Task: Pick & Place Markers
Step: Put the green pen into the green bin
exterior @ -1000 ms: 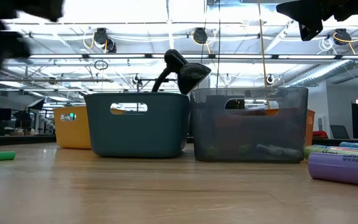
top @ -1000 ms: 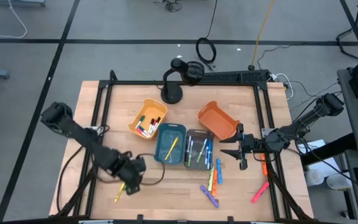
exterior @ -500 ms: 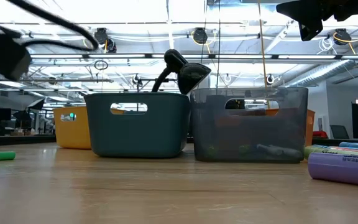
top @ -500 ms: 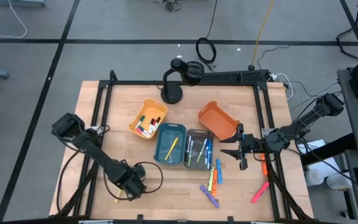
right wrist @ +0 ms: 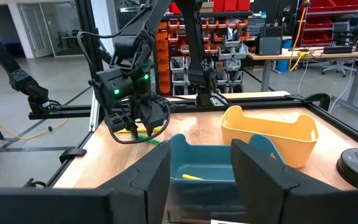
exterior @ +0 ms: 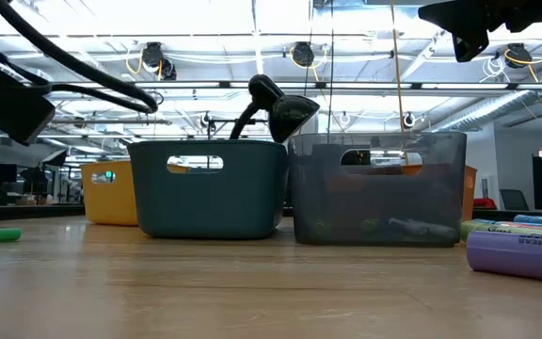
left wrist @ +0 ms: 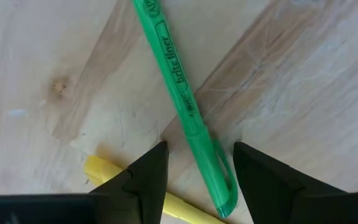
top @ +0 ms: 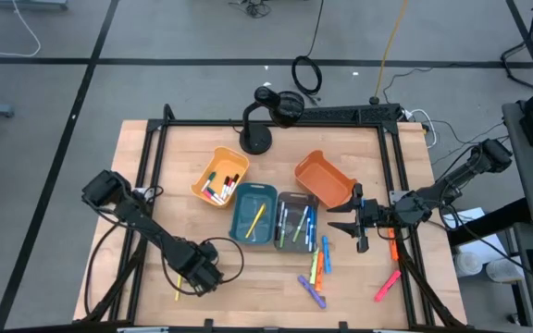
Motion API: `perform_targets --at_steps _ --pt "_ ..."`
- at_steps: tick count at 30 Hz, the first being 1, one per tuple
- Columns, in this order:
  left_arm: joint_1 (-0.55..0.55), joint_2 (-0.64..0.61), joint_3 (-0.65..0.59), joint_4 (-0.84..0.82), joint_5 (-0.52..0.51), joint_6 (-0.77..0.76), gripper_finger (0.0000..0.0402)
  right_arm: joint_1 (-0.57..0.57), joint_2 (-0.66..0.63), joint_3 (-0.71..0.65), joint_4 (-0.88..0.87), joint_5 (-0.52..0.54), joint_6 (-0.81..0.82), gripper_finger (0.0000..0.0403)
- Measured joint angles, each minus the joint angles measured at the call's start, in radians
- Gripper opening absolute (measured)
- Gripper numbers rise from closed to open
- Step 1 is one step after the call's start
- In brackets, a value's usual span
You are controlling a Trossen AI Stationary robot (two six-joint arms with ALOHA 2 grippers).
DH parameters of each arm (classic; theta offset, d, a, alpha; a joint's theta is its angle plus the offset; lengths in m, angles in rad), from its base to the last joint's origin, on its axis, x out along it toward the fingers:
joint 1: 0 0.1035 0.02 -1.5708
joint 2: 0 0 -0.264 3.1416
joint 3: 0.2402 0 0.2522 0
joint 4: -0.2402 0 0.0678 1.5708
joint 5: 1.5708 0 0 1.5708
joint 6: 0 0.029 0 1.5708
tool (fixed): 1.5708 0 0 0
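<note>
A green marker (left wrist: 178,102) lies flat on the wooden table, with a yellow marker (left wrist: 114,176) beside its clip end. My left gripper (left wrist: 199,149) points down over them near the table's front left (top: 198,274), open. Its fingers stand on either side of the green marker's clip end without touching it. My right gripper (top: 354,225) hangs open and level above the table's right side, holding nothing. More markers lie in the yellow bin (top: 220,180), the teal bin (top: 254,215) and the grey bin (top: 294,222). Others lie loose on the table (top: 317,268).
A tilted orange bin (top: 325,178) stands behind the grey one. A black lamp-like stand (top: 259,129) sits at the far middle. Loose pink and orange markers (top: 387,282) lie at the front right by the frame rail. A purple marker (exterior: 520,254) lies close to the low camera.
My left gripper has come down toward the table and a little toward its near edge, rolling about its own axis, and now stands over the green and yellow markers. Its fingers have stayed open. The markers have not moved.
</note>
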Motion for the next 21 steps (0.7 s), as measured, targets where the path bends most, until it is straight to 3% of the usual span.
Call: perform_targets --at_steps 4,11,21 --pt "0.007 0.021 0.002 0.002 0.003 0.011 0.0161 0.000 0.000 0.000 0.000 0.000 0.000 0.0155" --pt "0.018 0.022 0.001 0.005 -0.017 0.071 0.0041 0.000 0.000 0.000 -0.001 0.000 0.000 0.0155" --pt "0.023 0.020 -0.001 0.005 -0.024 0.183 0.0038 0.000 0.000 0.000 0.000 0.000 0.000 0.0155"
